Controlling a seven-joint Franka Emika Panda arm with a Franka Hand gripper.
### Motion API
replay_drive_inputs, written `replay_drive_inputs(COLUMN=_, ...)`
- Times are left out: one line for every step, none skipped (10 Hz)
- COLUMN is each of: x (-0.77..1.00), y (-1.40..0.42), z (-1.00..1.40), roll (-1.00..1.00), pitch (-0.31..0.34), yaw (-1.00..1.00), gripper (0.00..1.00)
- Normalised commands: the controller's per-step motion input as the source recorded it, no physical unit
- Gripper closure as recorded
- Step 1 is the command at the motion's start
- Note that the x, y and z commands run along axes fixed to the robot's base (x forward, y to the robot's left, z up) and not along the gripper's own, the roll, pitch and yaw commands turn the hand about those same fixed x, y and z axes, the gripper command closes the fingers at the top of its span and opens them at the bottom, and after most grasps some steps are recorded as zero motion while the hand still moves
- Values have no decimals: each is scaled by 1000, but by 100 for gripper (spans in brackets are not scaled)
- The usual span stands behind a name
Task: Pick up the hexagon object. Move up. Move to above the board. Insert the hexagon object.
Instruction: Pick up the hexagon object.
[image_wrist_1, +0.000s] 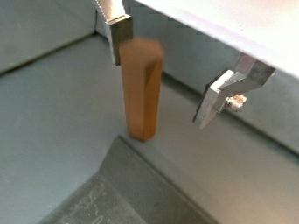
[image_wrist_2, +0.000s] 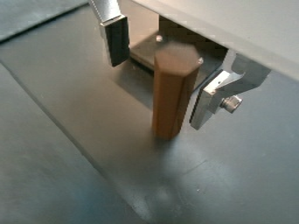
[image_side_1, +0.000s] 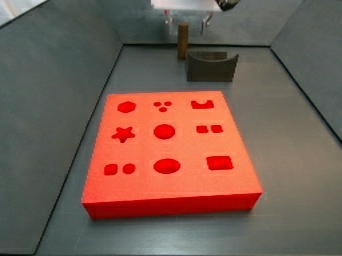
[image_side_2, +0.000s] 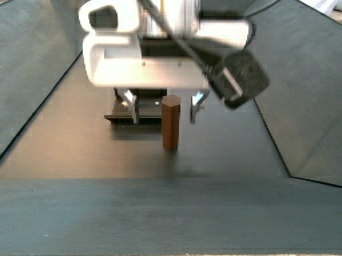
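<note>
The hexagon object (image_wrist_1: 142, 87) is a slim brown peg standing upright on the grey floor; it also shows in a wrist view (image_wrist_2: 173, 92) and in both side views (image_side_1: 183, 40) (image_side_2: 171, 122). My gripper (image_wrist_1: 163, 83) is open and straddles the peg's upper part, with one finger (image_wrist_1: 114, 39) close beside it and the other finger (image_wrist_1: 214, 98) clearly apart. It also shows in the remaining views (image_wrist_2: 162, 86) (image_side_1: 183, 20) (image_side_2: 160, 105). The board (image_side_1: 167, 150) is a flat red slab with shaped holes, lying on the floor well away from the peg.
The dark grey fixture (image_side_1: 210, 66) stands right beside the peg; it also shows behind the peg in other views (image_wrist_2: 158, 48) (image_side_2: 131, 112). Sloping grey walls (image_side_1: 80, 80) enclose the floor on all sides.
</note>
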Motion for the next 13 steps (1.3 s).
replay_drive_inputs(x=0, y=0, z=0, roll=-40, pitch=-23, yaw=0, gripper=0)
replay_drive_inputs(x=0, y=-3, z=0, roll=7, pitch=-3, yaw=0, gripper=0)
replay_drive_inputs(x=0, y=-86, z=0, roll=9, pitch=0, yaw=0, gripper=0)
replay_drive_inputs(x=0, y=-177, z=-31, roll=40, pitch=0, yaw=0, gripper=0)
replay_drive_inputs(x=-11, y=-31, z=0, roll=0, pitch=-13, yaw=0, gripper=0)
replay_drive_inputs(x=0, y=0, z=0, roll=0, pitch=0, yaw=0, gripper=0)
replay_drive_inputs(x=0, y=0, z=0, roll=0, pitch=0, yaw=0, gripper=100)
replay_drive_inputs(x=0, y=0, z=0, roll=0, pitch=0, yaw=0, gripper=100)
replay_drive_inputs(x=0, y=0, z=0, roll=0, pitch=0, yaw=0, gripper=100)
replay_drive_inputs(x=0, y=0, z=0, roll=0, pitch=0, yaw=0, gripper=100)
replay_drive_inputs(x=0, y=0, z=0, roll=0, pitch=0, yaw=0, gripper=100)
replay_drive_inputs(x=0, y=0, z=0, roll=0, pitch=0, yaw=0, gripper=100)
replay_drive_inputs(x=0, y=0, z=0, roll=0, pitch=0, yaw=0, gripper=100)
